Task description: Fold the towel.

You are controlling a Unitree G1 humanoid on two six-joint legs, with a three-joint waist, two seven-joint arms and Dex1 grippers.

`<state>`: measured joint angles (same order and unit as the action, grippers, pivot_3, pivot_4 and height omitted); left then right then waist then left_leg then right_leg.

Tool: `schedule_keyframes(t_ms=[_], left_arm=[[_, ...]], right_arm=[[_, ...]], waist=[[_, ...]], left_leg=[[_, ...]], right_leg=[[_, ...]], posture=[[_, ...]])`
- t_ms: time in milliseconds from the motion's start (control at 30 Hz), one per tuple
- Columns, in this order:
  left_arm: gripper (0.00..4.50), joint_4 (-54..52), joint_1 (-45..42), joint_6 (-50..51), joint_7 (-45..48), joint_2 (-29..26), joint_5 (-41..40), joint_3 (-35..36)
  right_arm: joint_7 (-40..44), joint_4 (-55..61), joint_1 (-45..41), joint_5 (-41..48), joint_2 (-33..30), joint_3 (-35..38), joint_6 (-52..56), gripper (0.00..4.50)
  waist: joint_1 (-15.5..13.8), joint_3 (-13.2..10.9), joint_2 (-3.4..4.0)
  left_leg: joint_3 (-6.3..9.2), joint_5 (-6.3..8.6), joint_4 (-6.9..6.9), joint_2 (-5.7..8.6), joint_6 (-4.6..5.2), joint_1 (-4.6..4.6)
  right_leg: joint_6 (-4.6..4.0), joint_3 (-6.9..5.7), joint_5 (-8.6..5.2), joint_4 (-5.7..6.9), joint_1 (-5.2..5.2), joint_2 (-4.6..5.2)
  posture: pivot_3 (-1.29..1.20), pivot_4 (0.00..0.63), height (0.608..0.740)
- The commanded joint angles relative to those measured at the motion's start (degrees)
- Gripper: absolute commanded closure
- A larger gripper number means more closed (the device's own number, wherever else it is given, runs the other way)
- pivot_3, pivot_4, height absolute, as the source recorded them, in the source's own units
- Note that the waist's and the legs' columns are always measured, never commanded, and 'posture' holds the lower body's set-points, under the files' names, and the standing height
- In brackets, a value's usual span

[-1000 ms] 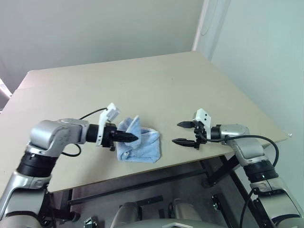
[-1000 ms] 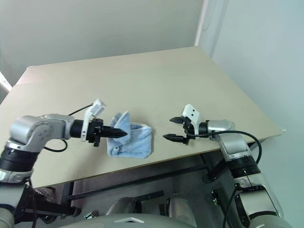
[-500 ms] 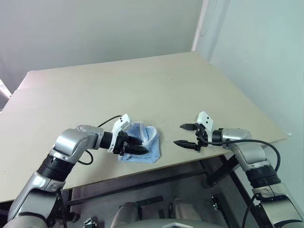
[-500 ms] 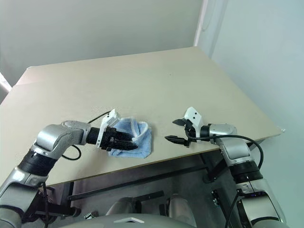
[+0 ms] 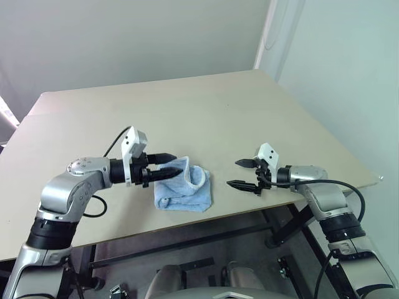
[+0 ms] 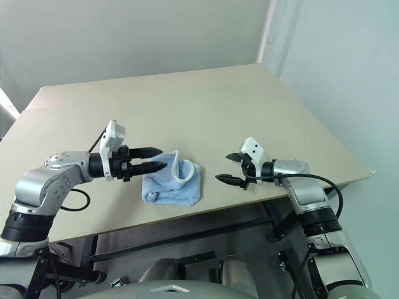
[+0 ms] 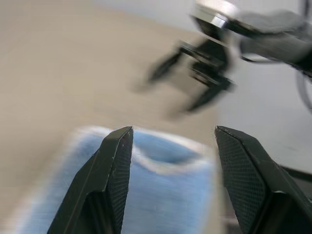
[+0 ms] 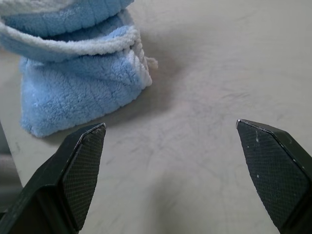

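Observation:
The light-blue towel lies bunched and partly folded near the table's front edge, with one white-edged flap standing up on its left side. My left gripper hovers open just left of that flap, pointing right; its lower finger is close to the flap, and I cannot tell if they touch. In the left wrist view the towel shows past the spread fingers. My right gripper stands open a short way right of the towel, holding nothing. The right wrist view shows the towel beyond it.
The beige table stretches far back and to both sides. Its front edge runs just below the towel, and its right corner ends near the pale wall. Black cables trail from both wrists.
My left gripper was shut on the towel's raised edge, then opened while pressing low on the cloth. It has now lifted and drawn back left, open. The right gripper stayed put.

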<state>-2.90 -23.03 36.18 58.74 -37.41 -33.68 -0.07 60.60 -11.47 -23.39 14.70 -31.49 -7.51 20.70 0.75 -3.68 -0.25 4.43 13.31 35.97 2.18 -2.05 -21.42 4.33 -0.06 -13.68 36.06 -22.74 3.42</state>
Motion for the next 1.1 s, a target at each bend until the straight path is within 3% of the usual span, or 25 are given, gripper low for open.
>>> schedule_keyframes(t_ms=[33, 200, 500, 800, 1100], left_arm=[[1.69, 8.0, -3.1, -5.5, -1.1, 1.3, 5.2, -0.6], [1.69, 13.2, -3.0, -12.3, -2.6, 5.8, 11.7, -5.0], [1.69, 10.5, 0.0, -23.3, -4.7, 14.7, 19.2, -12.1], [1.69, 13.0, 5.9, -32.6, -3.5, 13.8, 26.4, -16.4], [1.69, 16.3, 5.6, -35.7, -3.4, 16.5, 23.5, -13.0]], right_arm=[[-0.3, 1.0, -1.7, 0.4, 0.4, 0.9, -0.9, 0.0], [-0.8, 2.0, -0.7, 0.5, 0.4, 1.1, -0.9, 0.0], [-2.4, 1.9, -0.3, 0.5, 0.3, 1.8, -1.4, 0.0], [-3.0, 1.3, -0.8, 0.2, 0.3, 1.7, -2.2, 0.0], [-2.3, 1.8, -2.0, 2.8, 1.1, 2.4, 0.6, 0.0]], waist=[[0.0, 0.0, 0.0], [-0.1, 0.0, 0.0], [-0.2, 0.0, 0.0], [-0.2, 0.0, 0.04], [-0.1, 0.0, 0.05]], left_leg=[[0.02, 0.0, -0.01, 0.02, 0.01, 0.0], [0.03, 0.03, -0.15, 0.04, 0.05, -0.03], [0.04, 0.03, -0.04, 0.05, 0.05, 0.0], [0.02, 0.03, -0.05, 0.03, 0.06, 0.03], [0.04, 0.03, 0.04, 0.03, 0.06, 0.05]], right_leg=[[0.02, 0.0, 0.01, 0.0, 0.0, 0.0], [0.01, 0.02, 0.04, 0.0, -0.07, 0.0], [0.05, 0.05, 0.06, 0.02, 0.01, 0.04], [0.05, 0.04, 0.06, 0.03, 0.01, -0.06], [0.07, 0.03, 0.06, 0.03, 0.07, 0.0]], posture=[[0.0, 0.0, 0.74], [0.0, 0.0, 0.74], [0.0, 0.0, 0.74], [0.0, 0.0, 0.74], [0.0, 0.0, 0.74]])
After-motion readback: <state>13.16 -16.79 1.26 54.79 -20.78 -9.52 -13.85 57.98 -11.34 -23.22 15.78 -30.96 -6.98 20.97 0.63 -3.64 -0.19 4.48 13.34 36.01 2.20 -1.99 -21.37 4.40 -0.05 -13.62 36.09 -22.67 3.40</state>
